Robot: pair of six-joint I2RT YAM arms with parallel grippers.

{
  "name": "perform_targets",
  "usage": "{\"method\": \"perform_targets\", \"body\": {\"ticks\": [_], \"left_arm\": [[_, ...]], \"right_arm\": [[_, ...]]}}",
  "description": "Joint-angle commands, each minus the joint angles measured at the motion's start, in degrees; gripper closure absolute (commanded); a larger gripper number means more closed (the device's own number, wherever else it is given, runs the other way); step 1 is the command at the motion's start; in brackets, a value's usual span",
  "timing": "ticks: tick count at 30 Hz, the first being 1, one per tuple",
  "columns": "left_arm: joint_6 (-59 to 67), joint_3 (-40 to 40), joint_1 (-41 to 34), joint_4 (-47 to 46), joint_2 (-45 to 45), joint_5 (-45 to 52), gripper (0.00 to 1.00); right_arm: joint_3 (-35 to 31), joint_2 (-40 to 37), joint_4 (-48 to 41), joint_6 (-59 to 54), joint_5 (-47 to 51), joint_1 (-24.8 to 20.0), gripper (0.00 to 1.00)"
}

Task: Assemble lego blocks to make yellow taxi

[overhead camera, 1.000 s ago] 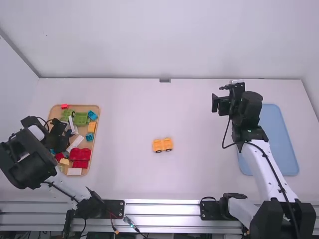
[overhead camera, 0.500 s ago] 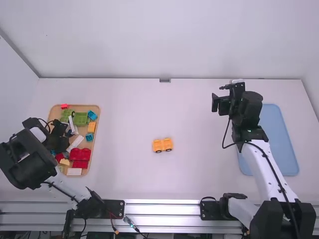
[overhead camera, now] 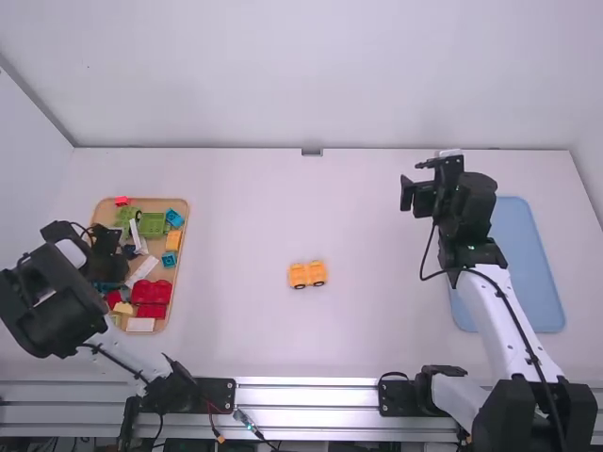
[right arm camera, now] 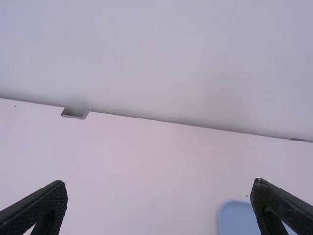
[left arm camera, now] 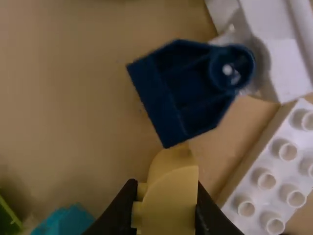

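Over the tray of blocks at the left is my left gripper (overhead camera: 109, 267). In the left wrist view this gripper (left arm camera: 165, 208) is shut on a yellow curved block (left arm camera: 171, 196), which touches or nearly overlaps a dark blue piece (left arm camera: 171, 93). A small orange-yellow vehicle (overhead camera: 307, 274) with black wheels stands mid-table, away from both grippers. My right gripper (overhead camera: 407, 195) is held high at the right, beyond the vehicle; in the right wrist view the same gripper (right arm camera: 159, 208) is open with nothing between its fingers.
The wooden tray (overhead camera: 186, 247) holds red blocks (overhead camera: 153, 294), green blocks (overhead camera: 152, 224), an orange block (overhead camera: 173, 240) and several others. Beside the curved block lies a white studded brick (left arm camera: 266, 181). A blue tray (overhead camera: 529, 273) lies at the right, partly under the right arm.
The left gripper's dark fingers have drawn in, so the dark blue piece now shows beside them in the high view. The right arm and the vehicle have not moved.
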Motion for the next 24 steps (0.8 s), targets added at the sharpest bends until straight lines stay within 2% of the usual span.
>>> {"method": "perform_targets", "body": {"ticks": [1,6,9,12,15,16,17,19,20,21,22,23,24], "left_arm": [[-5.57,2.40,-0.33,-1.29,-1.11,2.36,0.91],[-5.05,2.69,-0.46,-1.64,-4.94,9.22,0.90],[-5.03,2.67,-1.20,-1.62,-8.57,14.78,0.94],[-5.31,1.31,-4.15,-0.31,-14.99,17.09,0.98],[-6.97,-2.93,-9.73,5.68,-21.86,15.23,0.98],[-6.91,-5.81,-13.73,9.94,-25.33,14.78,0.98],[-6.91,-5.81,-13.73,9.94,-25.33,14.78,0.98],[-6.78,-11.72,-22.03,19.47,-30.91,14.80,0.98],[-6.78,-12.07,-22.58,20.15,-31.19,14.86,0.98],[-6.80,-14.84,-26.75,25.33,-33.07,15.17,0.98],[-7.02,-16.50,-29.33,28.83,-33.92,15.17,0.97],[-6.93,-19.17,-34.14,34.71,-34.67,15.13,0.90],[-6.93,-19.74,-35.34,36.06,-34.71,15.04,0.90]], "right_arm": [[2.23,0.33,0.85,4.24,-0.11,0.11,0.01],[2.23,0.35,2.95,12.39,-0.17,0.04,0.01],[2.23,0.39,3.41,17.11,-1.84,0.33,0.01],[2.23,1.31,4.50,14.82,-10.25,1.44,0.01],[2.23,3.72,7.21,12.94,-19.80,2.36,0.01],[2.23,5.18,9.01,12.92,-23.98,2.80,0.01],[2.23,5.18,9.01,12.92,-23.98,2.80,0.01],[2.23,8.74,13.27,13.05,-30.64,3.45,0.01],[2.23,9.29,13.94,13.33,-31.39,3.58,0.01],[2.23,11.30,16.35,15.23,-33.03,4.04,0.01],[2.23,12.50,17.81,16.59,-33.64,4.35,0.01],[2.23,15.15,21.27,19.06,-35.58,5.35,0.01],[2.23,15.67,21.94,19.21,-36.28,5.66,0.01]]}}
